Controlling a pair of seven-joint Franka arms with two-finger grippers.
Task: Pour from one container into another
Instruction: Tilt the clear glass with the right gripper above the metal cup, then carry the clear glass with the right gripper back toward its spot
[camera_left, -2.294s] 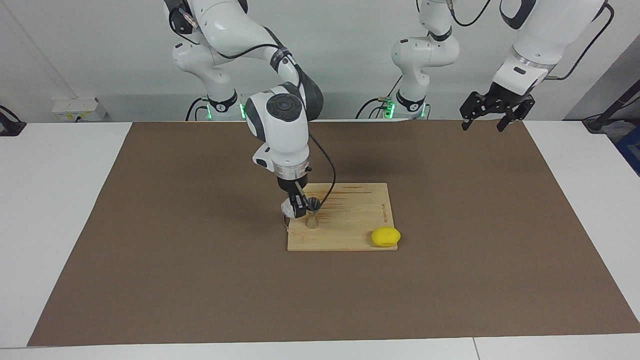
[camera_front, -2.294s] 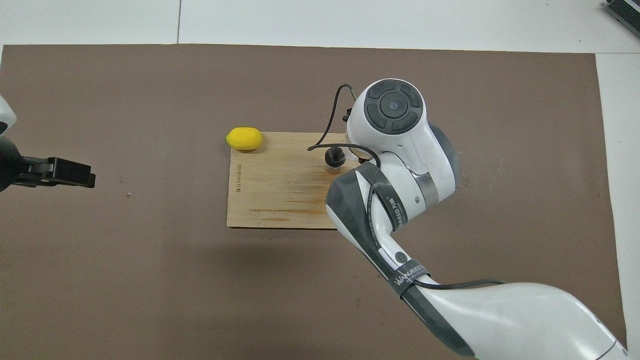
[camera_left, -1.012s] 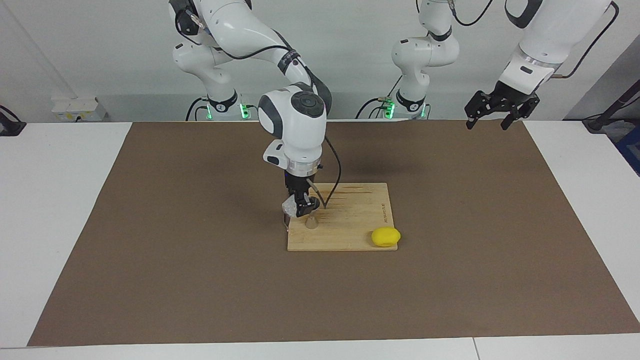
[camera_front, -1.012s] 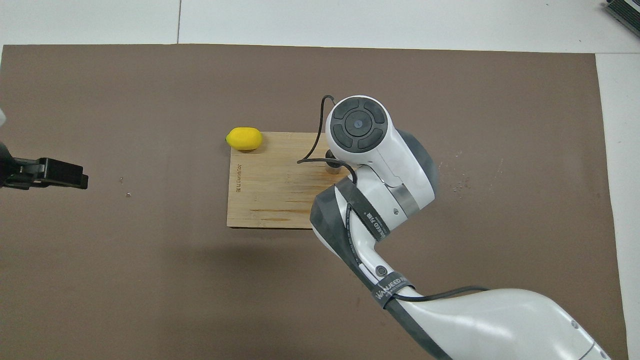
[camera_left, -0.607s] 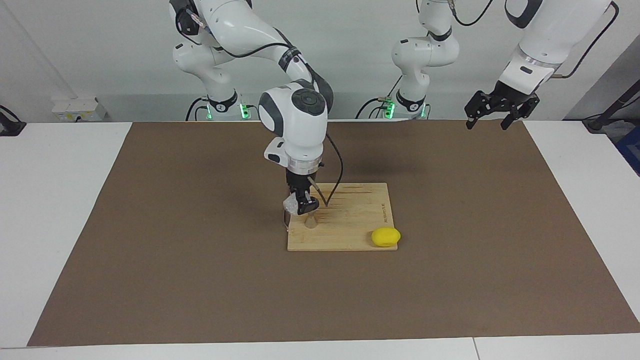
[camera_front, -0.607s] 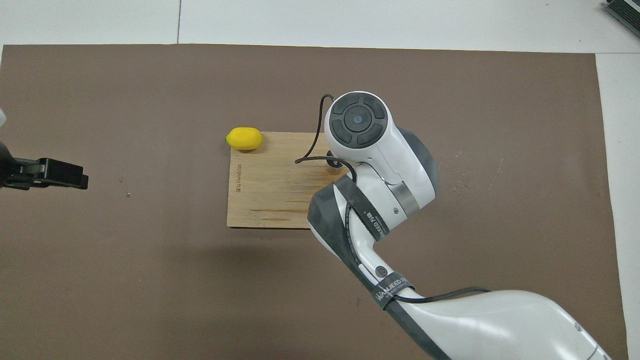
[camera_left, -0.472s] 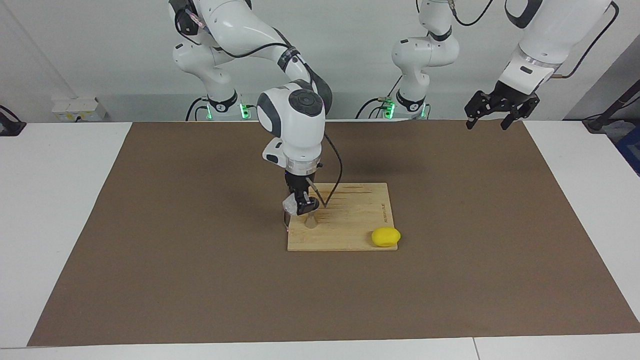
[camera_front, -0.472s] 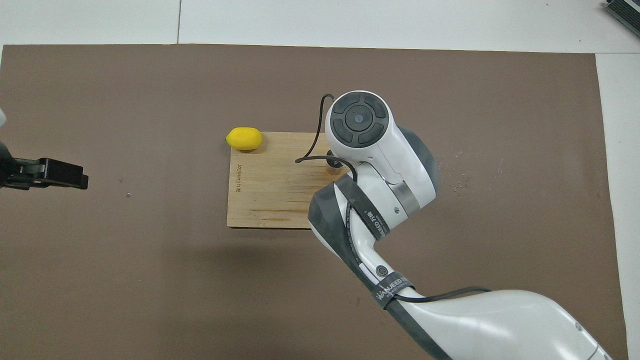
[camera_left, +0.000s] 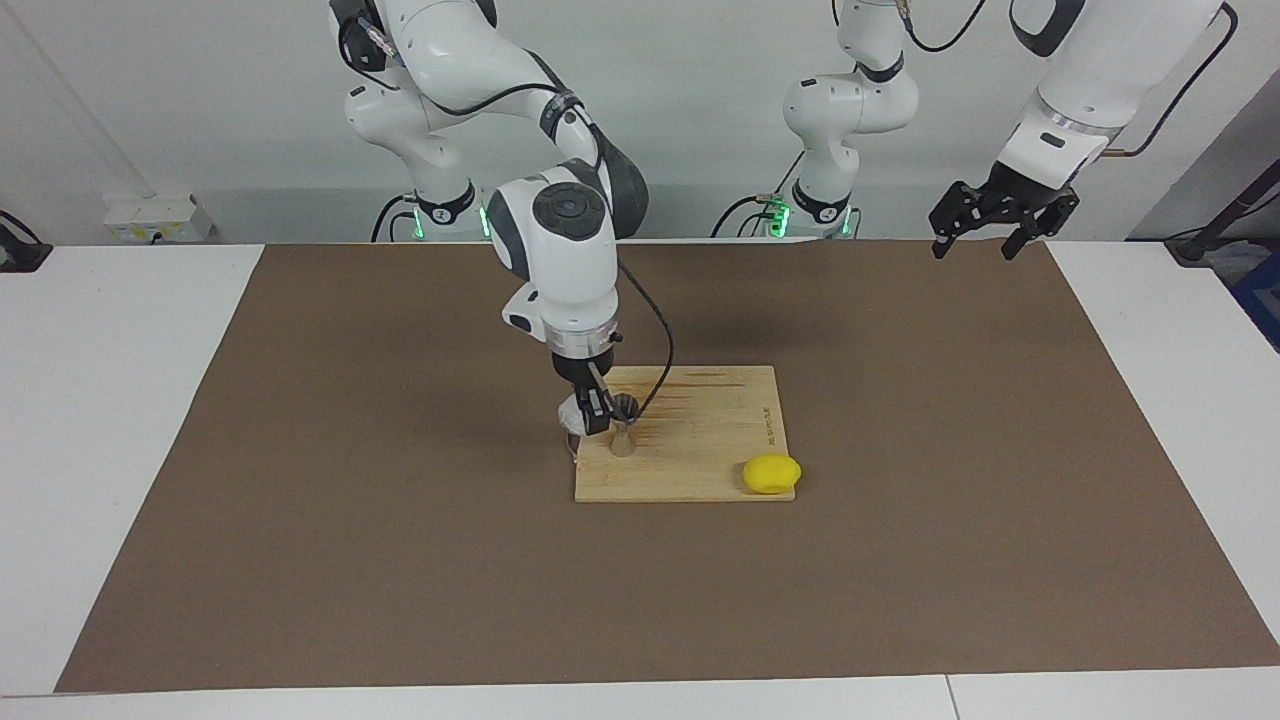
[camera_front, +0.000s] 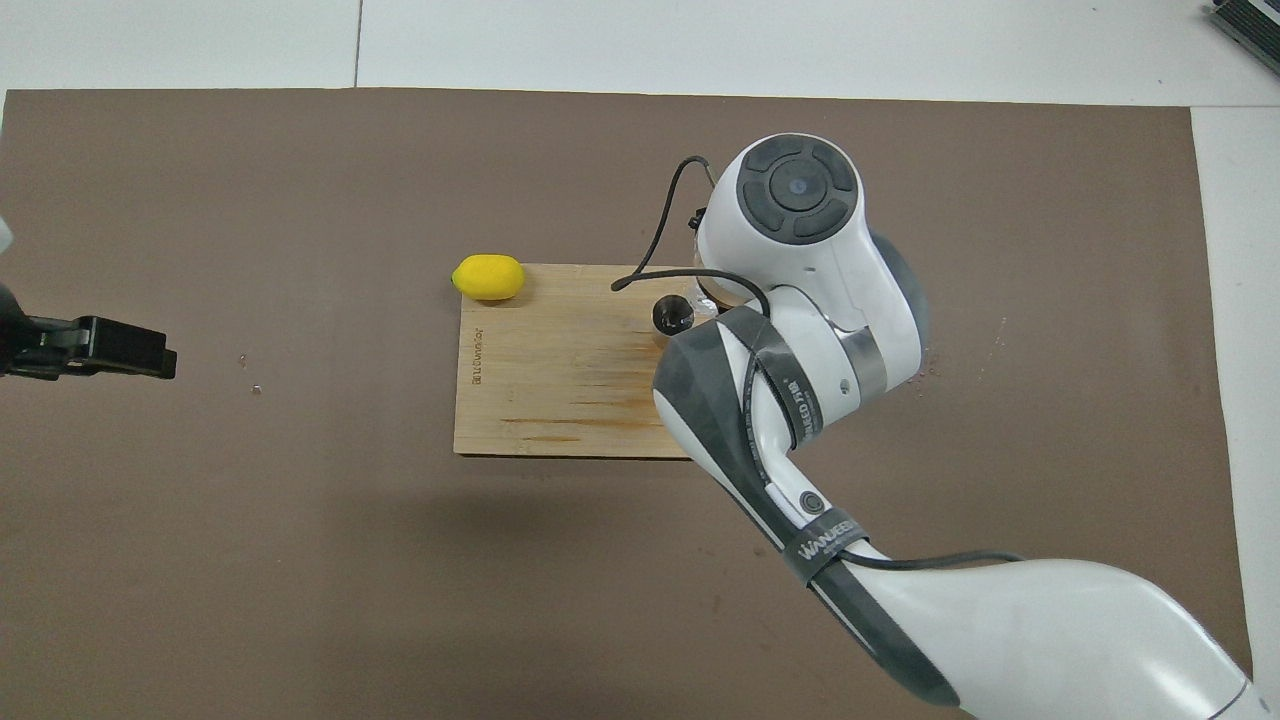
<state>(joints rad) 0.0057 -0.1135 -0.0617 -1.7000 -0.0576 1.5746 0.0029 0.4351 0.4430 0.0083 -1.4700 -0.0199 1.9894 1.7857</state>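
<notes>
The grey metal jigger stands upright on a wooden board, near the board's edge toward the right arm's end; the overhead view shows its dark mouth. My right gripper points down beside it, shut on the clear ribbed glass cup. The cup hangs level with the jigger's upper cone, over the board's edge. Its tilt is not readable. From overhead the right arm hides most of the cup. My left gripper waits open, high over the mat's edge at the left arm's end.
A yellow lemon lies at the board's corner toward the left arm's end, on the side away from the robots. The board sits mid-table on a brown mat. The right arm's cable loops over the board.
The right arm's wrist has swung toward the right arm's end with the cup, uncovering the jigger's mouth in the overhead view. The left arm has not moved.
</notes>
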